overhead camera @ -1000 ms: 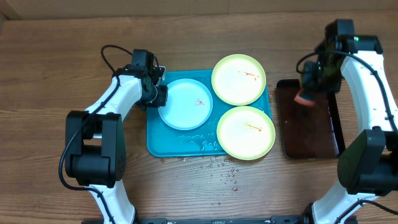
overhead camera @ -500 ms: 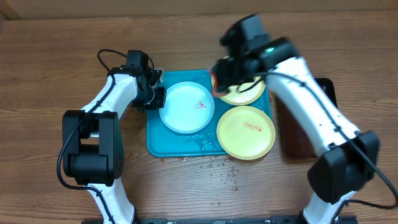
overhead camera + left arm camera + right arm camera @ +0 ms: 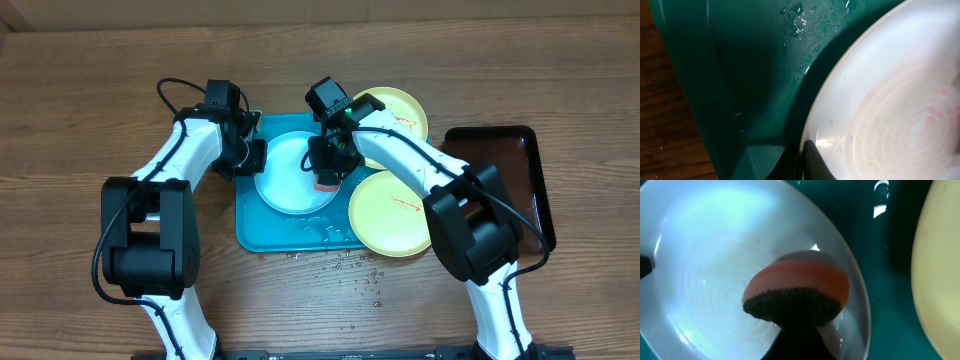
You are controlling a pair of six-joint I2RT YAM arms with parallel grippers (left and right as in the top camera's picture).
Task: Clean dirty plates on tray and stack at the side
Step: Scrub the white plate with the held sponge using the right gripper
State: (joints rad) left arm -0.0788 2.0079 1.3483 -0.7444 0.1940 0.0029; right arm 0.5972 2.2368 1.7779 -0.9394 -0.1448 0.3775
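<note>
My right jaws clenched on orange sponge (image 3: 800, 282), orange face toward white plate (image 3: 285, 180), over its right half. My left jaws at that plate's left rim; cannot tell if gripping. White plate lies on left of blue tray (image 3: 285, 238). Rear yellow plate (image 3: 402, 106) and front yellow plate (image 3: 395, 215), both red-smeared, overlap tray's right edge. Dark tray (image 3: 500, 200) at far right of tabletop (image 3: 80, 90).

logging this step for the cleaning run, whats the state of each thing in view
blue-white plate, on the tray, faint pink smears, sponge over it
upper yellow plate, red smear, dirty
lower yellow plate, red smear, dirty
tray, wet
sponge, held by the right gripper, jaws shut
left gripper, jaws at the blue-white plate's rim, closure unclear
</note>
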